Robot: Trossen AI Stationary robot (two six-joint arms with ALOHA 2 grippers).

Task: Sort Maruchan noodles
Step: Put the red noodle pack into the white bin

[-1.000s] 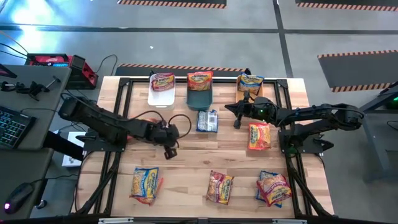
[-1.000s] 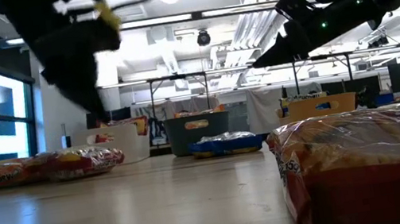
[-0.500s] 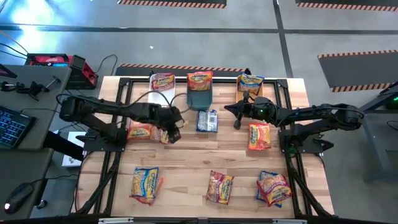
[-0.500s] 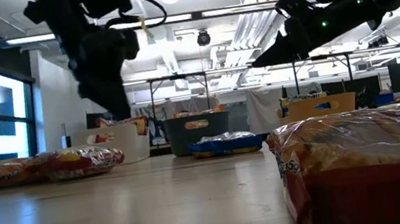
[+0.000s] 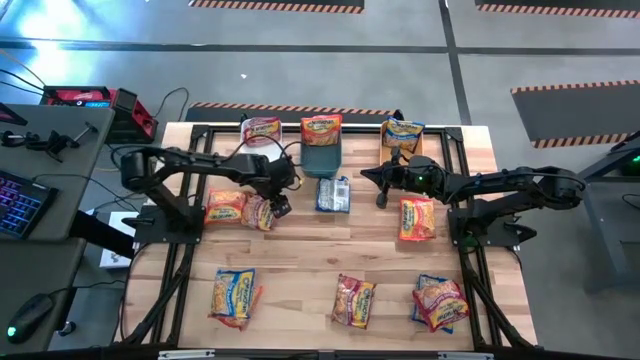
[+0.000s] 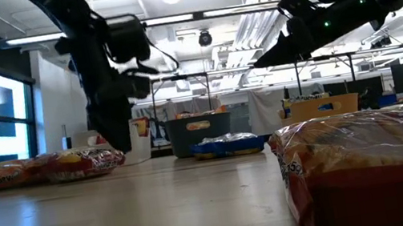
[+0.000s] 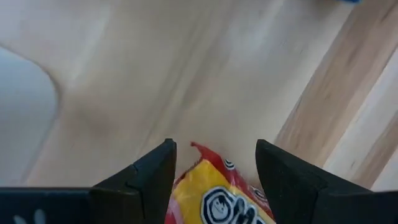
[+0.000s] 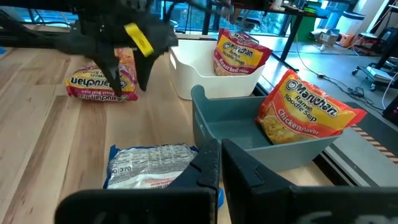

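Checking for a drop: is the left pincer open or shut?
Open. The left pincer shows its fingers spread apart over a red noodle packet lying on the table.

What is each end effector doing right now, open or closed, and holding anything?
Left end effector: open, straddling the tip of a red and yellow crinkly plastic noodle packet, not gripping it.
Right end effector: closed, empty, hovering above the table.

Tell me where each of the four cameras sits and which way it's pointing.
High: overhead, straight down on the table, both arms.
Low: table height, level across; arms hang from above.
Left wrist: down past the open left gripper at a pink-red packet.
Right wrist: past the shut right gripper toward the teal bin and white bin.
Shared: the right wrist view and high view both show the left gripper over the pink-red packet.
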